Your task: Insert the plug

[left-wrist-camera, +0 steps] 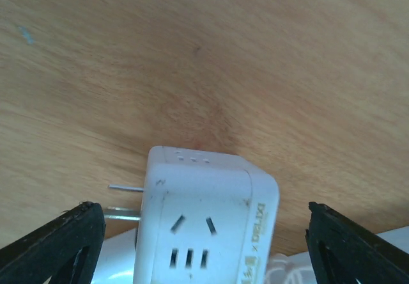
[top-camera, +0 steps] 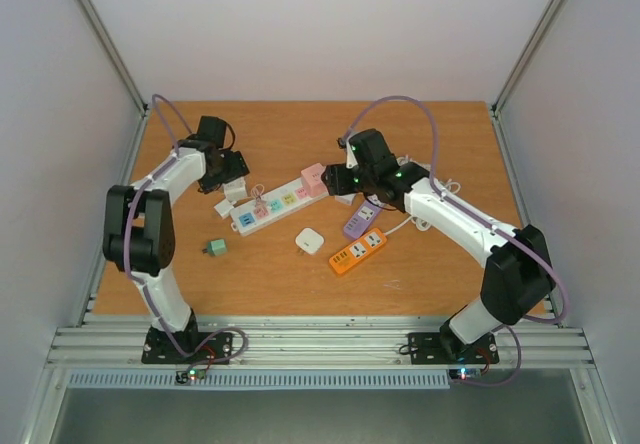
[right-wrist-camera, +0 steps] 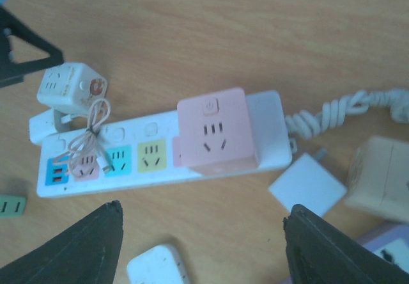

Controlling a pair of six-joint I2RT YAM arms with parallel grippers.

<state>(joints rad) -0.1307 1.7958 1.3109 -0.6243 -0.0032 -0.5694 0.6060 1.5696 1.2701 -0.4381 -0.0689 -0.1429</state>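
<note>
Left gripper (left-wrist-camera: 201, 213): jaws wide, holding nothing. The white cube adapter (left-wrist-camera: 211, 188) sits between its 2 fingers, touching neither. Its 2 prongs (left-wrist-camera: 124, 187) point toward 1 finger. Right gripper (right-wrist-camera: 204, 210): jaws wide, empty. The pink adapter (right-wrist-camera: 214, 137) is seated on the white power strip (right-wrist-camera: 265, 127), ahead of its fingers.
</note>
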